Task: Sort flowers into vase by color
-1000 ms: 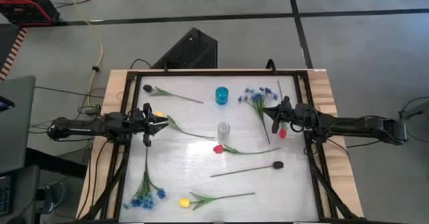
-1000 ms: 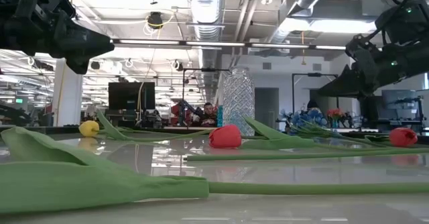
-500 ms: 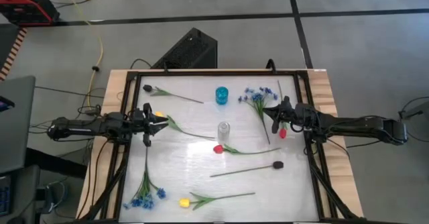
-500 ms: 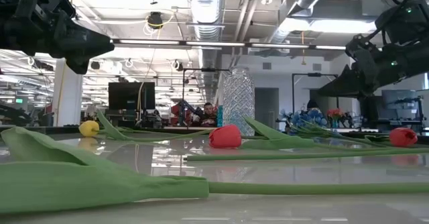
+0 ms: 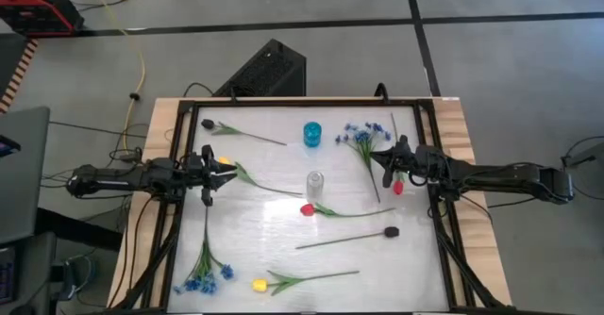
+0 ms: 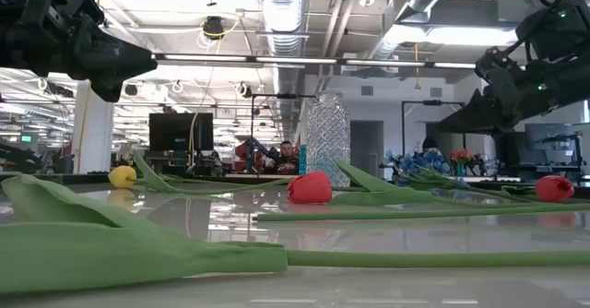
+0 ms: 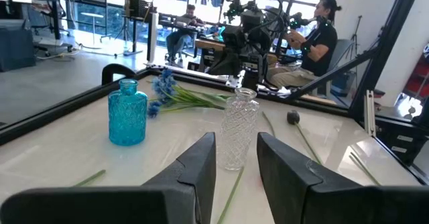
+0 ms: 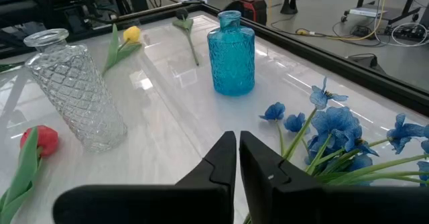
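The blue vase (image 5: 312,134) stands upright at the far middle of the table, and a clear ribbed glass vase (image 5: 315,181) stands nearer the centre. My left gripper (image 5: 225,171) hovers open at the table's left side, beside a yellow tulip (image 5: 225,161). My right gripper (image 5: 376,160) hovers shut at the right side, next to a bunch of blue blossoms (image 5: 363,136) and above a red tulip (image 5: 397,188). Lying flat on the table are a second red tulip (image 5: 307,209), two dark blooms (image 5: 392,231) (image 5: 209,124), a second yellow tulip (image 5: 260,284) and a second blue bunch (image 5: 203,277).
A dark metal frame (image 5: 185,117) runs round the white tabletop. In the left wrist view the blue vase (image 7: 127,113) and the clear vase (image 7: 239,130) stand ahead of the fingers. People sit at benches in the room beyond the table (image 7: 322,39).
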Robot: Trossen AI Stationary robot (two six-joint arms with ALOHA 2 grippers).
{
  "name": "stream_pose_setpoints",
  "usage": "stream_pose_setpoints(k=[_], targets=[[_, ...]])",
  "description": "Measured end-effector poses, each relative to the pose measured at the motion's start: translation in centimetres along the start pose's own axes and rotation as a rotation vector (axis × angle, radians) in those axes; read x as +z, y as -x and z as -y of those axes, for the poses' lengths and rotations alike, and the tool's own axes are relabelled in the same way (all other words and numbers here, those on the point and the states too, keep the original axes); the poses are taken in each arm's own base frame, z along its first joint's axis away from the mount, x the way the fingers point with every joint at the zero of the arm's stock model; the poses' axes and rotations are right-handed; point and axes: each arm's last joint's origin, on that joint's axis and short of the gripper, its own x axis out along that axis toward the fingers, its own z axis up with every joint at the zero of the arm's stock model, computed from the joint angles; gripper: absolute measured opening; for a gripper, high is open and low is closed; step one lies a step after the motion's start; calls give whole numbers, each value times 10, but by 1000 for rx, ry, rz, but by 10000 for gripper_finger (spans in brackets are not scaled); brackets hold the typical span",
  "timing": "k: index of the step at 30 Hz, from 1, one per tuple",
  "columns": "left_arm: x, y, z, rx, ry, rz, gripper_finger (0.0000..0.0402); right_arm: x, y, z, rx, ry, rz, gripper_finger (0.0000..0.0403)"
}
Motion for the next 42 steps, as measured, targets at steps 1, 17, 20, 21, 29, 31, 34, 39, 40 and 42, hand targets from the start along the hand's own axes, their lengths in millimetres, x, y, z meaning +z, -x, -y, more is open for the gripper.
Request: stream_pose_setpoints(k=[1, 17, 20, 21, 29, 31, 34, 39, 40, 42], targets=[[0, 0, 0, 0, 0, 0, 98, 0, 0, 0, 0, 0, 0, 49], [0, 0, 0, 0, 11, 1, 98, 0, 0, 0, 0, 0, 0, 49], [0, 0, 0, -1, 41, 0, 98, 0, 0, 0, 0, 0, -1, 49], [0, 0, 0, 0, 51, 0, 98, 0, 0, 0, 0, 0, 0, 49], [7, 0, 1, -11, 37, 68, 98, 3, 0, -1, 3, -32, 13, 49], [10, 0, 2, -11, 34, 114, 98, 4, 0, -1, 8, -103, 20, 49], [17, 1, 2, -13, 27, 180, 98, 18, 0, -4, 55, -267, 85, 49], [21, -2, 3, -6, 0, 216, 98, 35, 0, -12, 181, -324, -67, 49], [21, -4, 4, 1, 0, 214, 98, 38, 0, -12, 161, -343, -118, 49], [21, -9, 4, 11, 9, 215, 98, 45, -2, -13, 110, -349, -208, 49]])
